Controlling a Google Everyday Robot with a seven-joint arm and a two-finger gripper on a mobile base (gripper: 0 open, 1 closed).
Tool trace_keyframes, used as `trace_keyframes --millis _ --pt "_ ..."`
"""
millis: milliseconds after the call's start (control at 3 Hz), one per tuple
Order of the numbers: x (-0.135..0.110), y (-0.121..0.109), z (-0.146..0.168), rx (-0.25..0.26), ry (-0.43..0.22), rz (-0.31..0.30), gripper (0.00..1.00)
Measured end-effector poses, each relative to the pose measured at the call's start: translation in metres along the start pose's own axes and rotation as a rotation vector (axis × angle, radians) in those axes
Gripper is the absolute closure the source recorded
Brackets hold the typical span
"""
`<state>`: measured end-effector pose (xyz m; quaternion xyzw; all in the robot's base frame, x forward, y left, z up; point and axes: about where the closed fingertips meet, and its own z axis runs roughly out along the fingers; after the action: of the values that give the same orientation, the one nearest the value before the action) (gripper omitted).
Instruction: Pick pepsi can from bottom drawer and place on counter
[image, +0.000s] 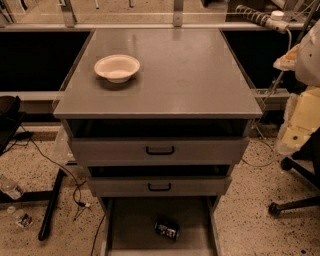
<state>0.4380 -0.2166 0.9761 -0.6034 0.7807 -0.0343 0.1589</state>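
Note:
The pepsi can (167, 230) lies on its side on the floor of the open bottom drawer (130, 225), right of the middle. It is dark with silver ends. The counter (185, 75) is the wide grey cabinet top above it. My gripper (299, 117) is among the pale arm parts at the right edge of the view, beside the counter's right side. It is well above and to the right of the can and touches nothing of the task.
A white bowl (117, 67) sits on the counter's left rear part. Two grey drawers with black handles (160, 150) (159, 187) stand slightly open above the bottom drawer. Cables and a black stand (52, 205) lie on the floor at left, and a chair base (295, 205) at right.

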Motion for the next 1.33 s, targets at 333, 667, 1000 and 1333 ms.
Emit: trace_keyframes --millis 333,667,1000,1333 --pt "0.001 0.009 0.004 -0.003 -0.004 -0.01 0.0" --pt "0.002 0.034 0.023 -0.006 -0.033 -0.031 0.0" --pt "0.011 0.061 0.071 -0.027 -0.092 -0.06 0.0" --pt "0.02 0.079 0.13 -0.046 -0.145 -0.072 0.0"
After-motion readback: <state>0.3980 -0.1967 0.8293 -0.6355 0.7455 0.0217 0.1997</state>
